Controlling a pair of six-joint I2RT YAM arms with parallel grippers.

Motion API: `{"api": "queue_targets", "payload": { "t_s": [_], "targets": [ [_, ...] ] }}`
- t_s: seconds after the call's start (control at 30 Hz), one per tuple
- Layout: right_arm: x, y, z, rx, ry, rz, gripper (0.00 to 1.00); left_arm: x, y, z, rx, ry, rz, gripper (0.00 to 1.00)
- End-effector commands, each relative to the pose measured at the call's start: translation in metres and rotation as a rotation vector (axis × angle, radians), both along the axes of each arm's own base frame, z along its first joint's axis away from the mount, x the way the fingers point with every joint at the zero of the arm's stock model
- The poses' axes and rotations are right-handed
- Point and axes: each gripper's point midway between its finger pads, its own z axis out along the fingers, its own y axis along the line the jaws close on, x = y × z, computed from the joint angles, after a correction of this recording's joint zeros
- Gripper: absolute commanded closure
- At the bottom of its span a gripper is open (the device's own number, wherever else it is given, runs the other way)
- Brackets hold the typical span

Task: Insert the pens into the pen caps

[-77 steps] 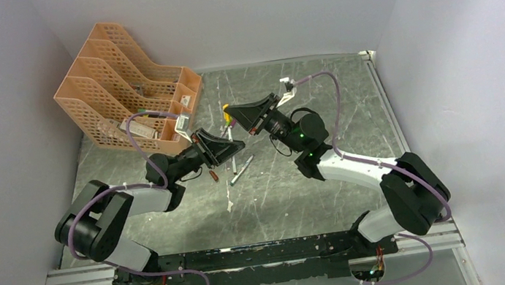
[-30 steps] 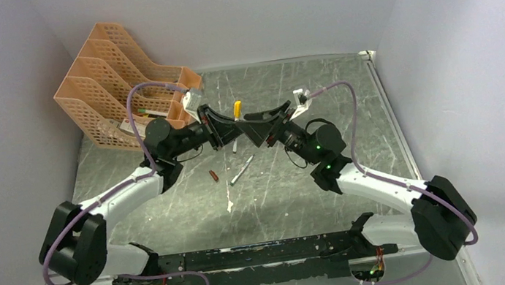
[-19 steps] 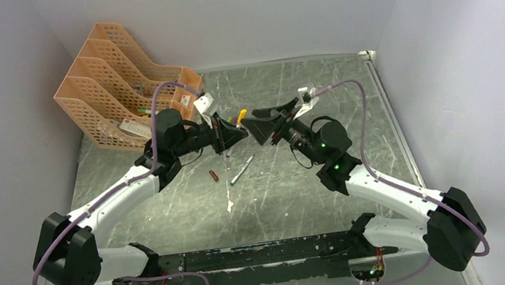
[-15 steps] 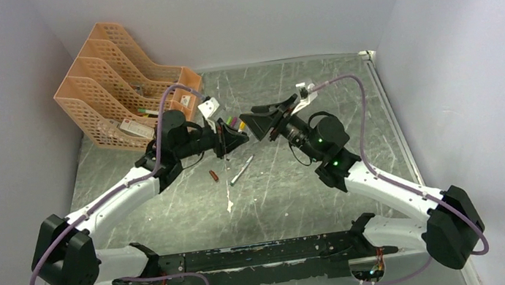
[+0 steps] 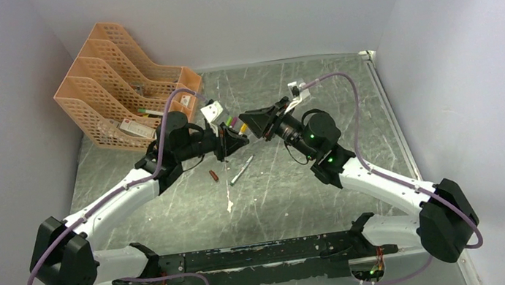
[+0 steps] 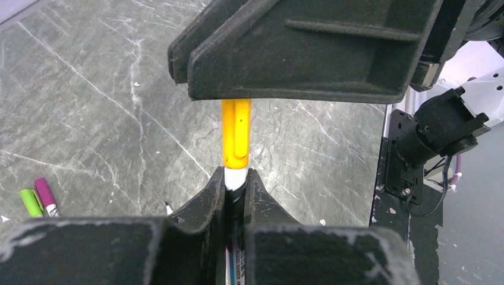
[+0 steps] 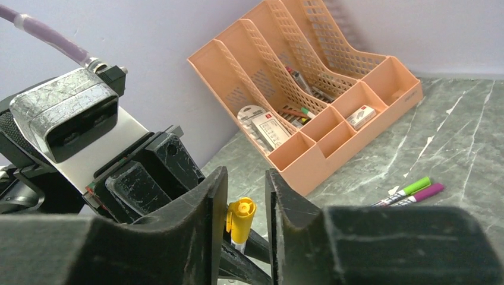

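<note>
My left gripper (image 5: 240,140) (image 6: 236,175) is shut on a white pen barrel (image 6: 236,178) and holds it above the table. A yellow cap (image 6: 236,133) (image 7: 241,217) sits on the pen's end, also seen from above (image 5: 242,126). My right gripper (image 5: 248,121) (image 7: 245,173) faces the left one. Its jaws stand open on either side of the yellow cap, with a gap on the right side. A green-capped pen (image 7: 413,186) and a purple-capped pen (image 7: 427,192) lie side by side on the table. A bare grey pen (image 5: 242,168) and a small orange-brown cap (image 5: 215,175) lie below the grippers.
A peach mesh desk organizer (image 5: 125,85) (image 7: 333,89) holding small items stands at the back left. A tiny white scrap (image 5: 230,206) lies on the grey marbled table (image 5: 301,195). Grey walls close in both sides and the back.
Both arms stayed close together in mid-air. The left gripper now holds the pen with the yellow cap on it. The right gripper shifted a little left, its jaws apart around the cap.
</note>
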Motion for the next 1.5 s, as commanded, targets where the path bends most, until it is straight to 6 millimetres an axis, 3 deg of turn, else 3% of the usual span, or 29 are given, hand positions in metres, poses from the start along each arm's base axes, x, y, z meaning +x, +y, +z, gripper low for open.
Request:
{"api": "queue_targets", "payload": {
  "t_s": [0.0, 0.1, 0.27, 0.67, 1.13, 1.23, 1.33, 1.4, 1.47],
  "targets": [
    [-0.002, 0.003, 0.009, 0.01, -0.014, 0.02, 0.8, 0.004, -0.003, 0.029, -0.041, -0.072, 0.008, 0.93],
    [-0.003, 0.005, 0.007, 0.007, -0.012, 0.032, 1.0, 0.005, -0.005, 0.029, -0.041, -0.068, 0.01, 0.93],
    [-0.005, 0.009, -0.007, -0.019, 0.026, 0.059, 1.0, 0.006, -0.006, 0.04, -0.072, -0.078, 0.015, 0.93],
    [-0.023, 0.019, -0.073, -0.134, 0.19, 0.15, 1.0, 0.01, -0.016, 0.111, -0.185, -0.2, -0.017, 0.93],
    [-0.047, 0.04, -0.11, -0.185, 0.259, 0.232, 1.0, 0.018, -0.025, 0.155, -0.241, -0.283, -0.039, 0.93],
    [-0.042, 0.034, -0.095, -0.146, 0.227, 0.188, 1.0, 0.019, -0.026, 0.145, -0.208, -0.269, -0.047, 0.93],
    [-0.029, 0.016, -0.06, -0.074, 0.172, 0.086, 1.0, 0.02, -0.024, 0.111, -0.157, -0.209, -0.03, 0.93],
    [-0.017, -0.017, -0.027, 0.063, 0.153, -0.088, 1.0, 0.019, -0.019, 0.084, -0.128, -0.16, -0.005, 0.93],
    [-0.012, -0.066, -0.015, 0.211, 0.149, -0.289, 1.0, 0.02, -0.013, 0.052, -0.081, -0.111, 0.03, 0.93]
  ]
}}
